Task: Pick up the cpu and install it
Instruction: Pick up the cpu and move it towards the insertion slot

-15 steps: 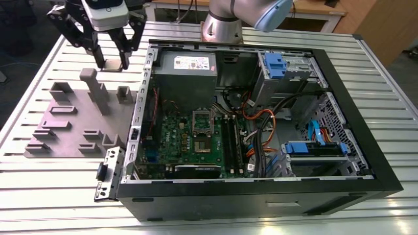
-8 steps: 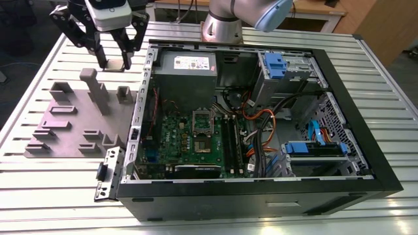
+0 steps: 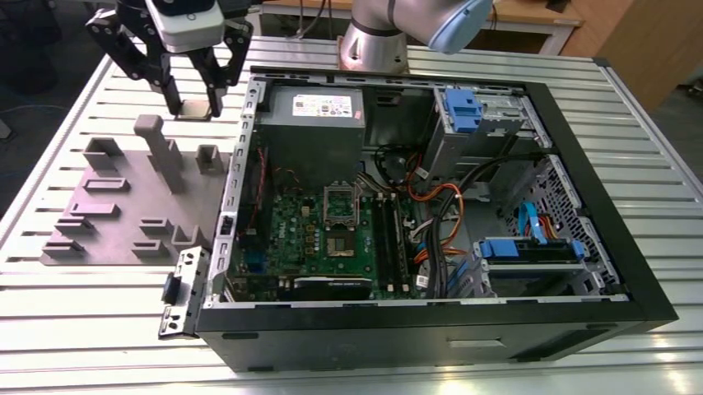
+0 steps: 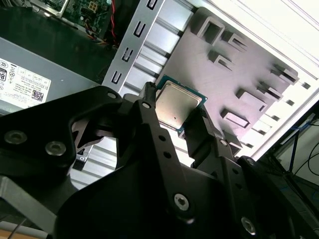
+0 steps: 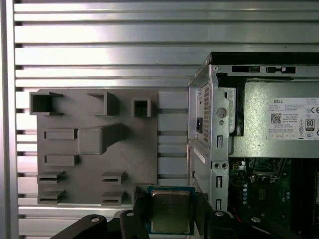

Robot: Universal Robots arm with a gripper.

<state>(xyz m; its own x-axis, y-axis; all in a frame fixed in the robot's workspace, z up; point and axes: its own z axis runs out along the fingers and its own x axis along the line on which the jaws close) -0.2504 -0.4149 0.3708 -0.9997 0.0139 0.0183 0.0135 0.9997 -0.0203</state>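
The cpu [image 4: 177, 105], a small square chip with a silver-grey metal top and a blue-green rim, sits between my black fingers [image 4: 202, 130]. My gripper [image 4: 174, 112] is shut on it by two opposite edges. In the exterior view the gripper [image 3: 196, 103] hangs at the back left of the table, beyond the grey fixture plate [image 3: 115, 216] and just outside the computer case's left wall, with the cpu [image 3: 197, 109] at its tips. In the first wrist view the cpu [image 5: 171, 211] is in the gripper [image 5: 171, 215], over the fixture plate's [image 5: 94, 149] edge. The motherboard's open socket [image 3: 341, 207] lies inside the case.
The open black computer case [image 3: 615, 247] lies on the slatted metal table [image 3: 66, 288], with a grey power supply [image 3: 313, 119], black memory sticks [image 3: 393, 234], cables and blue drive bays [image 3: 528, 247] inside. Upright posts [image 3: 165, 152] rise from the fixture plate. The arm's base [image 3: 374, 45] stands behind the case.
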